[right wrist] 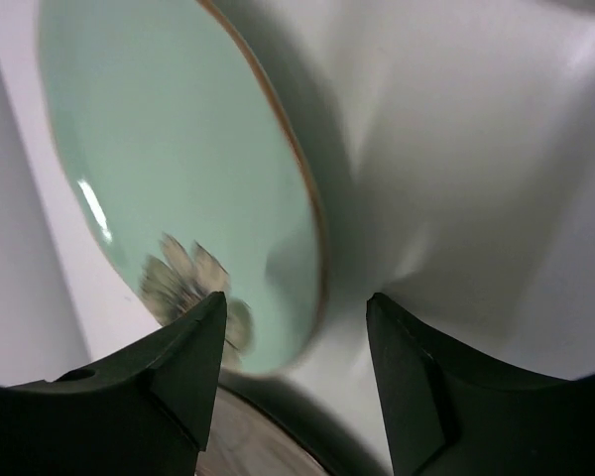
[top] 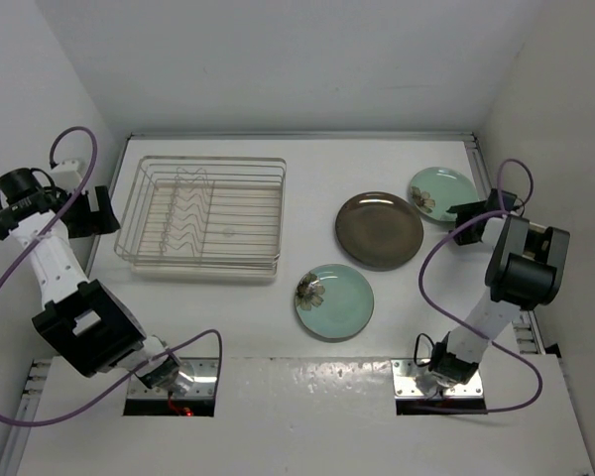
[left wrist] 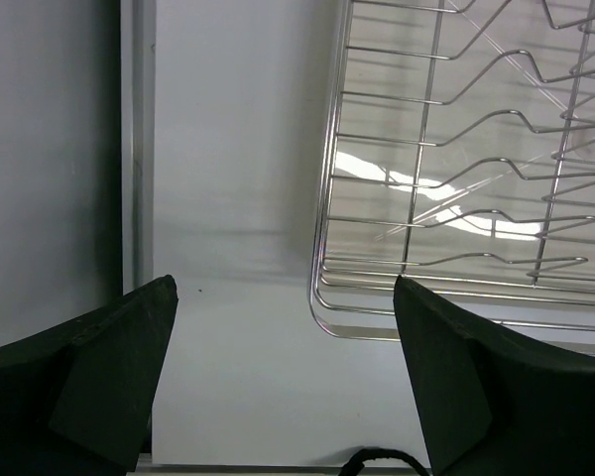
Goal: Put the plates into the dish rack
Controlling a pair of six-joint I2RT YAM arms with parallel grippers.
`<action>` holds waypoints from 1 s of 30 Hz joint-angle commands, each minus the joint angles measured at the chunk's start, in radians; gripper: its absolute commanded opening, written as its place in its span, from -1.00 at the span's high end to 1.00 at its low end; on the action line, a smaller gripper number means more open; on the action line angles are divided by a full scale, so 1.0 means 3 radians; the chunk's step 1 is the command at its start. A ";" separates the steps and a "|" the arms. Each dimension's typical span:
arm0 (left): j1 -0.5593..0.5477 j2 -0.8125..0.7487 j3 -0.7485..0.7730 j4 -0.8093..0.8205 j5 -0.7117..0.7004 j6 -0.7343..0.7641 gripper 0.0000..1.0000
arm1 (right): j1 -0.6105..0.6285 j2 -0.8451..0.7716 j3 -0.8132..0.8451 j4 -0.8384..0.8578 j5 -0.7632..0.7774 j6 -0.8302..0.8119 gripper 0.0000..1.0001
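Note:
The silvery wire dish rack (top: 202, 218) stands empty at the back left; its near corner shows in the left wrist view (left wrist: 456, 198). A mint-green plate (top: 334, 301) lies in the middle, the dark brown plate (top: 379, 229) behind it, and a second mint-green plate (top: 441, 192) at the back right. My right gripper (top: 468, 216) is open just over the near edge of that far plate (right wrist: 178, 169), one finger over its flower mark, the other over the table. My left gripper (top: 97, 210) is open and empty left of the rack, jaws over bare table (left wrist: 286, 297).
White walls enclose the table on the left, back and right. A metal strip runs along the table's left edge (left wrist: 134, 139). The brown plate's rim (right wrist: 248, 446) shows near my right fingers.

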State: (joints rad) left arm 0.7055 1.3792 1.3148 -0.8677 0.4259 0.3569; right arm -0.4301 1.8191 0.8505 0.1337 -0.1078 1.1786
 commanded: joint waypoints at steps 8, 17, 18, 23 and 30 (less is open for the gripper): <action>0.0031 -0.0011 0.0352 0.0105 0.0027 -0.0106 -0.89 | -0.0054 0.0844 0.0718 -0.0118 0.0048 0.0515 0.04; 0.0031 0.0060 0.0444 0.0136 0.0063 -0.0238 -0.89 | -0.0131 0.1023 0.0703 -0.0104 -0.0024 0.0648 1.00; 0.0031 0.0061 0.0485 0.0167 0.0063 -0.0238 -0.89 | -0.0136 0.1034 0.0668 0.0201 -0.0120 0.0547 1.00; -0.0010 0.0193 0.0587 0.0167 0.0160 -0.0269 -0.89 | -0.0075 0.0789 0.0734 0.0603 -0.0489 0.0000 1.00; -0.0174 0.0285 0.0730 0.0167 0.0273 -0.0239 -0.87 | 0.0390 0.0181 0.1388 -0.0006 -0.0142 -0.1201 1.00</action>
State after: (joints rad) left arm 0.6750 1.4612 1.4811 -0.8368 0.4629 0.2863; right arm -0.3977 2.0079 1.1782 0.1612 -0.1738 1.0275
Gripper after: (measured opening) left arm 0.937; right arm 0.033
